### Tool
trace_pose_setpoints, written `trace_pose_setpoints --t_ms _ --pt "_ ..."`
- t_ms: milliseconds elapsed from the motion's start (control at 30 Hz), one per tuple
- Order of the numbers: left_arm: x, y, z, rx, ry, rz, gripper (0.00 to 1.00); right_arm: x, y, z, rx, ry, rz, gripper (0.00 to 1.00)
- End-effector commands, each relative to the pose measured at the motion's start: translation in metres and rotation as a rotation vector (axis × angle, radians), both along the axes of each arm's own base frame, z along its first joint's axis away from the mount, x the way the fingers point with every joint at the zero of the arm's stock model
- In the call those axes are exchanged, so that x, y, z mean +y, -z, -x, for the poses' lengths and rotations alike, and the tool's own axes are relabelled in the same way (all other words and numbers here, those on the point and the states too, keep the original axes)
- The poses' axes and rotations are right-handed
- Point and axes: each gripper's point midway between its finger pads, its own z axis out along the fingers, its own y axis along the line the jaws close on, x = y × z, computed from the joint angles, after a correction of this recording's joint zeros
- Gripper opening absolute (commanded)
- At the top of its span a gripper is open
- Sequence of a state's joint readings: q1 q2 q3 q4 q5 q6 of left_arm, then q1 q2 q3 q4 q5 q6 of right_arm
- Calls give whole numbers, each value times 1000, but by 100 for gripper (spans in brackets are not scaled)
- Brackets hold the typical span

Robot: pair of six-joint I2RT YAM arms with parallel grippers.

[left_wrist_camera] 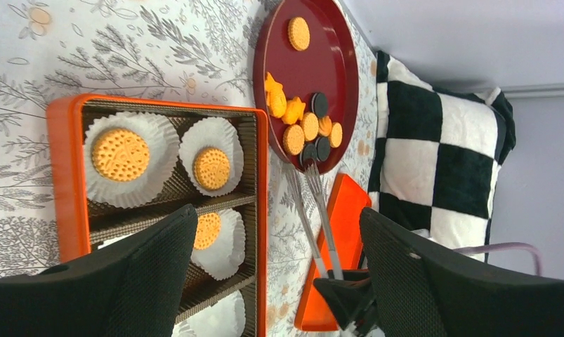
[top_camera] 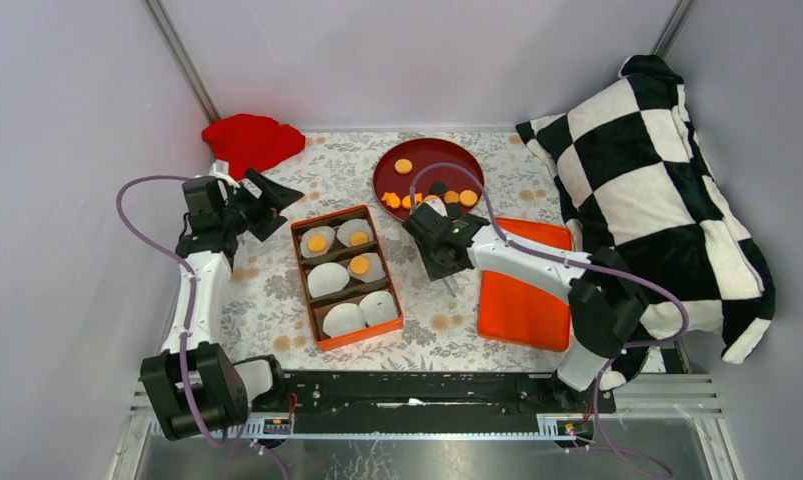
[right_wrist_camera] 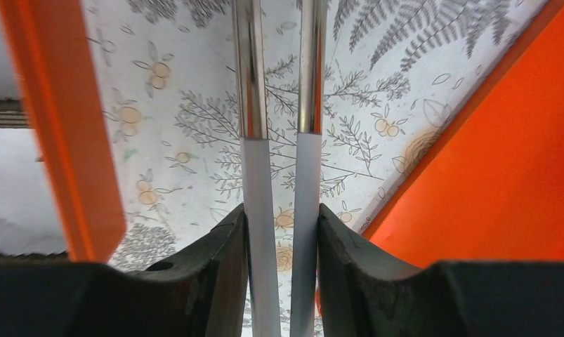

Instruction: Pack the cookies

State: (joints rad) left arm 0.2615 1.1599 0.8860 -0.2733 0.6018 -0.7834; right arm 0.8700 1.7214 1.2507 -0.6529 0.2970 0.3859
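On the floral tablecloth (left_wrist_camera: 124, 56), cookies (left_wrist_camera: 291, 139) lay clustered on the dark red tray (left_wrist_camera: 324, 56), three more in paper cups (left_wrist_camera: 163, 140) inside the orange box (left_wrist_camera: 61, 175), right gripper (right_wrist_camera: 281, 225) clamped on metal tongs (right_wrist_camera: 249, 105), left gripper (left_wrist_camera: 279, 212) spread wide.

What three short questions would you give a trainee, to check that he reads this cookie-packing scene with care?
1. True or false: the right hand is closed on the tongs.
2. How many cookies already lie in the paper cups of the orange box?
3. The other cookies lie on: A) the red plate; B) the orange lid; C) the checkered pillow.

Key: 1 true; 2 three; 3 A.
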Motion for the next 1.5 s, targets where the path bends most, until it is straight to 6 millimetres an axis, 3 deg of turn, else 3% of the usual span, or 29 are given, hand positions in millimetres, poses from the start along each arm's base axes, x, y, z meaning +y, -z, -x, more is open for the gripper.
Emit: trace_pose_setpoints --t_ms 0,333,533,800,1200,1300,1467 --pt "-12 -23 -10 -91 39 -42 89 9 -56 -10 -93 -8 -111 40" --pt "-34 -28 -10 -106 75 -66 89 22 -110 -6 -168 -55 -283 41" --pt "-36 -35 -10 -121 81 -63 89 29 -109 18 -110 -104 -393 42" --pt "-36 -24 -7 -104 82 -76 89 22 -46 52 77 -127 -363 42" --pt "-40 -13 -3 -92 92 -71 89 -2 54 51 147 -15 -170 42" --pt "-41 -10 -2 -86 96 -72 89 -8 70 56 170 7 -142 43" --pt "-42 -4 0 -76 97 -67 90 -23 78 62 180 25 -64 61"
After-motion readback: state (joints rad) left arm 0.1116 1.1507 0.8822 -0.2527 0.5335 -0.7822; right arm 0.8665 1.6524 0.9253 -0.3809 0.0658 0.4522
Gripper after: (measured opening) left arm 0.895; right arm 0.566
